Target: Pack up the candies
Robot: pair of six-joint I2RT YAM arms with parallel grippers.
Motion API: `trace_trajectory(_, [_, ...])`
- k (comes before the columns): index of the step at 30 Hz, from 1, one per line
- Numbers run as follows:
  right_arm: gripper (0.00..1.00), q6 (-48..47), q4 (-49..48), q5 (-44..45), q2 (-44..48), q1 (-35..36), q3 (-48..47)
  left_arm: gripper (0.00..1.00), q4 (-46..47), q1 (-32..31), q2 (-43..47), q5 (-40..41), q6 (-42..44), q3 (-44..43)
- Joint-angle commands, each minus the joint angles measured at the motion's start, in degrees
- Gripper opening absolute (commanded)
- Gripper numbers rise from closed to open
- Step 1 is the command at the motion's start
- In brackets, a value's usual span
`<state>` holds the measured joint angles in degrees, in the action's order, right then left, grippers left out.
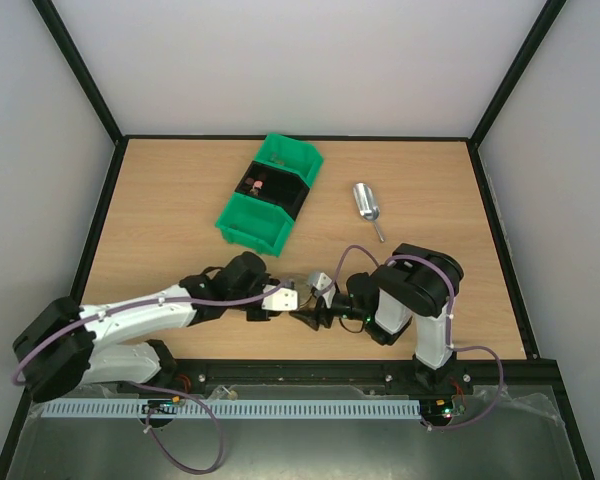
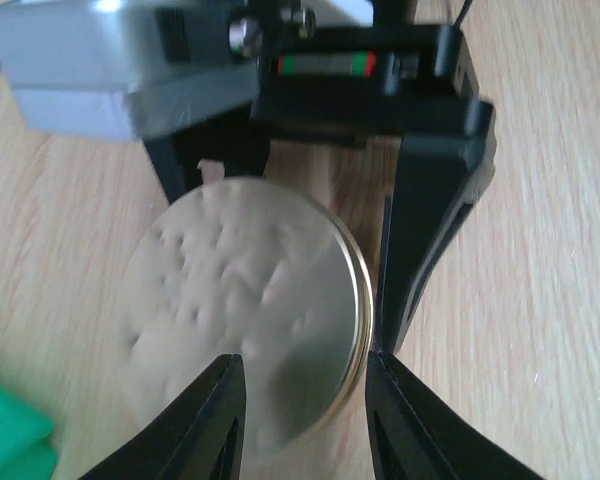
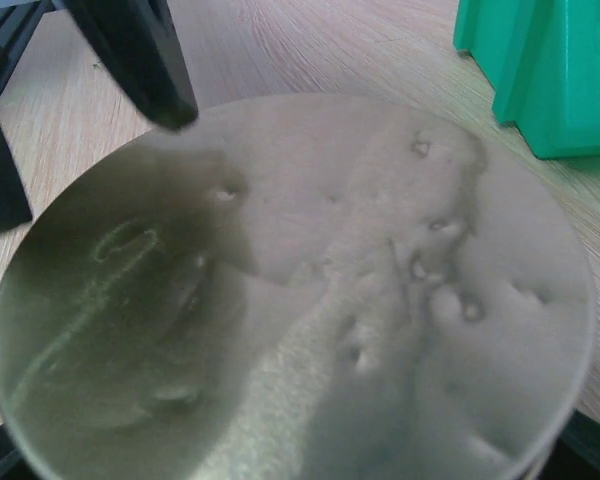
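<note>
Starting on the left: our left gripper (image 2: 302, 400) was stretched in toward the middle, its fingers (image 2: 205, 430) partly apart and gripping nothing. The tips sat right in front of the jar (image 2: 250, 320), over its dimpled metal lid (image 3: 300, 280), with a gap narrower than the lid. We couldn't tell if they touched it.

The candies (image 1: 255, 185) were well out beyond that gripper and a bit to its left. They were just a few pinkish and brown specks in the black bin (image 1: 290, 196), which sat between two green bins (image 1: 252, 222).

The jar was between the two grippers. Our right gripper (image 1: 318, 316) faced the left one nose to nose, spread wide, with a finger down each side of the jar. As far as we could see, it had hold of it.

The scoop (image 1: 366, 205) lay on the table (image 1: 160, 220), well beyond the right gripper.
</note>
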<state>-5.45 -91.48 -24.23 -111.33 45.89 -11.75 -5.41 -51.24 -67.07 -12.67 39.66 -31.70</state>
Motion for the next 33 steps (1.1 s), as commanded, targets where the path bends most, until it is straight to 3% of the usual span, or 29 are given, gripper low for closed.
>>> trace_trajectory(1, [0.29,0.5,-0.2,-1.1,-1.3,0.5,-0.1,0.36,5.2,-2.7,-5.3,-1.6,-6.5,-2.9])
trace_trajectory(7, [0.29,0.1,-0.3,-1.3,-0.7,0.5,0.5,0.35,6.8,-3.1,-8.9,0.5,-5.0,-3.5])
trace_trajectory(13, [0.29,-1.2,-0.9,-2.7,-0.9,0.5,1.2,0.23,4.1,-1.4,-7.4,4.6,-1.2,-1.1])
trace_trajectory(17, [0.28,-2.1,-1.5,-3.7,-1.1,0.4,1.7,0.21,1.4,1.2,-4.3,5.8,2.9,2.3])
trace_trajectory(27, [0.28,-1.4,-2.0,-3.3,-1.4,0.5,1.7,0.22,-4.6,8.4,0.6,6.5,9.2,5.8])
trace_trajectory(33, [0.29,-0.7,-1.9,-2.6,-1.8,0.4,1.3,0.33,-7.2,4.0,6.5,-1.1,2.0,1.2])
